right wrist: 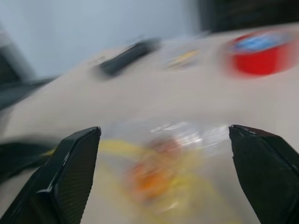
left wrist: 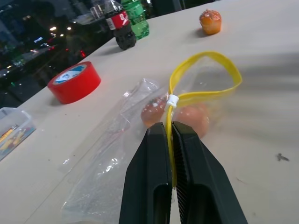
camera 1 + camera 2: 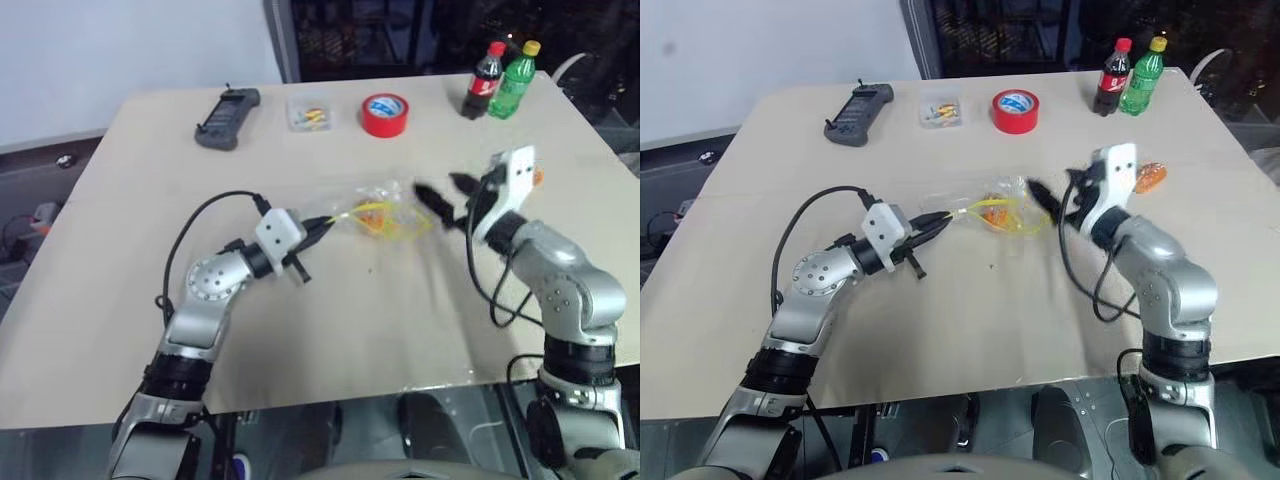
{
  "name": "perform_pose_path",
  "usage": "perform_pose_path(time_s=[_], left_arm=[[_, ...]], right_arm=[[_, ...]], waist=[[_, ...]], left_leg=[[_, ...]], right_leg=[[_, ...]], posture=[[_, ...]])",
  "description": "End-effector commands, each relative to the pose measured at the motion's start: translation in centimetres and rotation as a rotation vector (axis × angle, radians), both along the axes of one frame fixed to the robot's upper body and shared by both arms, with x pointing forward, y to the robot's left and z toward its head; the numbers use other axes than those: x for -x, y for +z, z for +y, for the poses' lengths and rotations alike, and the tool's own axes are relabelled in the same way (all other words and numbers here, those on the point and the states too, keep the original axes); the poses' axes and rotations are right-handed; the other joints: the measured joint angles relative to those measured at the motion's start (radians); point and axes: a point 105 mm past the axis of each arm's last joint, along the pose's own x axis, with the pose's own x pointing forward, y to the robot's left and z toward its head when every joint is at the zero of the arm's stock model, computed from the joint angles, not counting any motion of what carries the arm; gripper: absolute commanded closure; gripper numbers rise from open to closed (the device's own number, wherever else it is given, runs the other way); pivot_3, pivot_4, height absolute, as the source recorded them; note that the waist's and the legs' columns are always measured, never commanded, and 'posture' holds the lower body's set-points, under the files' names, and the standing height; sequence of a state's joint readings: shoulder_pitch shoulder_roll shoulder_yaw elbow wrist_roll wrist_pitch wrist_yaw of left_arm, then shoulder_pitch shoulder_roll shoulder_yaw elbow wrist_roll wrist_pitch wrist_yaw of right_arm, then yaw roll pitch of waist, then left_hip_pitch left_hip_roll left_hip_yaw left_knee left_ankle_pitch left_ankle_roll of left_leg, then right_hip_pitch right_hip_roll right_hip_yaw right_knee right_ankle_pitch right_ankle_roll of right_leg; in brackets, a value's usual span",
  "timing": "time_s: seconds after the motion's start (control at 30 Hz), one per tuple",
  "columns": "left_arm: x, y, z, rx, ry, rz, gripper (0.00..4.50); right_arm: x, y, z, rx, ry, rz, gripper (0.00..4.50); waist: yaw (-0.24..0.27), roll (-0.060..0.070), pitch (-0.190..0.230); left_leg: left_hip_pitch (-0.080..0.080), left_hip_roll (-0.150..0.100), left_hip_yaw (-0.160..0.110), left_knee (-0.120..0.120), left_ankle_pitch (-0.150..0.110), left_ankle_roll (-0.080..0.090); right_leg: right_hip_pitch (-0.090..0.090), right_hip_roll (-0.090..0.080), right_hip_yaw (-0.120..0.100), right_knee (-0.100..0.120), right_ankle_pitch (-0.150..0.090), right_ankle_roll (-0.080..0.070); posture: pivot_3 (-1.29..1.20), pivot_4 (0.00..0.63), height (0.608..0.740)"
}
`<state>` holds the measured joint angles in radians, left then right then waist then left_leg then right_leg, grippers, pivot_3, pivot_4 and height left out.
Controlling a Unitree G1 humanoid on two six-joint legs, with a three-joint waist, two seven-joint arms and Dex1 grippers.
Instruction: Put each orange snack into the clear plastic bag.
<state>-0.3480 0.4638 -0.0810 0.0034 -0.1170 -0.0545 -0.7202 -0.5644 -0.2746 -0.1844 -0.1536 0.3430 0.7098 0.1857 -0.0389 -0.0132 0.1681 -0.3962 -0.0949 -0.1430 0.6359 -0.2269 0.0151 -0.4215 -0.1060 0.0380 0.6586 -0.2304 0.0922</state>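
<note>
- Left gripper (image 2: 169, 140) fingers pinch the clear plastic bag (image 2: 140, 135) by its yellow strip; two orange snacks sit inside.
- Right gripper (image 3: 440, 200) fingers spread wide, empty — just beside the bag.
- Third snack (image 2: 210, 21) lies on the bench (image 3: 330, 330), well apart — probably light and soft; grip its sides gently.

Bag: clear plastic bag (image 2: 117, 154) lying flat mid-table, yellow seal strip looped open
Snacks inside: two orange snacks (image 2: 194, 119) within bag
Snack outside: third orange snack (image 2: 210, 22) on table, well apart
</note>
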Motion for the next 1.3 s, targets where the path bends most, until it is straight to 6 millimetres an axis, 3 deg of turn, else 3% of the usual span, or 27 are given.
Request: perform_pose_path(time_s=[0.03, 0.2, 0.33, 0.7, 0.83, 1.03, 1.1, 1.3], left_arm=[[0.4, 1.4, -0.8, 0.016, -0.002, -0.057, 4.50], [0.6, 1.3, -1.1, 0.015, -0.001, -0.053, 4.50], [0.8, 1.2, -1.0, 0.012, 0.002, -0.049, 4.50], [1.4, 1.1, -0.8, -0.001, 0.009, -0.037, 4.50], [1.5, 1.1, -0.7, -0.002, 0.011, -0.035, 4.50], [1.5, 1.1, -0.7, -0.002, 0.015, -0.037, 4.50], [1.5, 1.1, -0.7, -0.002, 0.015, -0.038, 4.50], [1.4, 1.1, -0.6, 0.009, 0.023, -0.036, 4.50]], right_arm=[[-2.9, -1.7, -6.6, 0.101, -0.465, 0.024, 0.03], [-5.4, -3.4, -8.4, 0.116, -0.647, 0.037, 0.03], [-6.7, -3.2, -9.5, 0.101, -0.744, 0.016, 0.03], [-7.4, -4.9, -10.9, 0.025, -0.772, 0.105, 0.03], [-7.6, -5.0, -10.6, 0.042, -0.747, 0.104, 1.09], [-7.8, -4.8, -10.1, 0.071, -0.712, 0.087, 3.81], [-7.8, -4.7, -10.0, 0.088, -0.699, 0.076, 4.45], [-8.4, -4.0, -7.6, 0.050, -0.502, 0.000, 4.45]], waist=[[0.006, 0.000, 0.000], [-0.003, 0.000, 0.000], [-0.011, 0.001, 0.000], [-0.009, 0.001, 0.001], [-0.014, 0.001, 0.001], [-0.023, 0.001, 0.001], [-0.025, 0.001, 0.001], [-0.030, 0.001, 0.001]], left_leg=[[0.000, 0.000, 0.000, 0.000, 0.000, 0.000], [-0.001, 0.000, 0.002, -0.001, 0.002, -0.004], [0.000, 0.001, 0.006, -0.002, 0.002, -0.004], [-0.001, 0.001, 0.006, -0.002, 0.002, -0.003], [0.000, 0.001, 0.006, -0.002, 0.002, -0.003], [0.000, 0.001, 0.006, -0.002, 0.002, -0.003], [0.000, 0.001, 0.006, -0.002, 0.002, -0.003], [0.000, 0.001, 0.006, -0.002, 0.002, -0.003]], right_leg=[[0.000, 0.000, 0.000, 0.000, 0.000, 0.000], [-0.001, 0.000, 0.002, 0.000, 0.000, 0.000], [-0.003, 0.000, 0.006, 0.000, 0.000, 0.000], [-0.003, 0.001, 0.007, -0.001, 0.000, 0.000], [-0.003, 0.001, 0.006, -0.001, 0.000, 0.000], [-0.003, 0.001, 0.006, -0.001, 0.000, 0.000], [-0.003, 0.001, 0.006, -0.001, 0.000, 0.000], [-0.003, 0.001, 0.007, -0.001, 0.000, 0.000]], posture=[[0.00, 0.150, 0.740], [0.00, 0.150, 0.740], [0.00, 0.150, 0.740], [0.00, 0.150, 0.740], [0.00, 0.150, 0.740], [0.00, 0.150, 0.740], [0.00, 0.150, 0.740], [0.00, 0.150, 0.740]])
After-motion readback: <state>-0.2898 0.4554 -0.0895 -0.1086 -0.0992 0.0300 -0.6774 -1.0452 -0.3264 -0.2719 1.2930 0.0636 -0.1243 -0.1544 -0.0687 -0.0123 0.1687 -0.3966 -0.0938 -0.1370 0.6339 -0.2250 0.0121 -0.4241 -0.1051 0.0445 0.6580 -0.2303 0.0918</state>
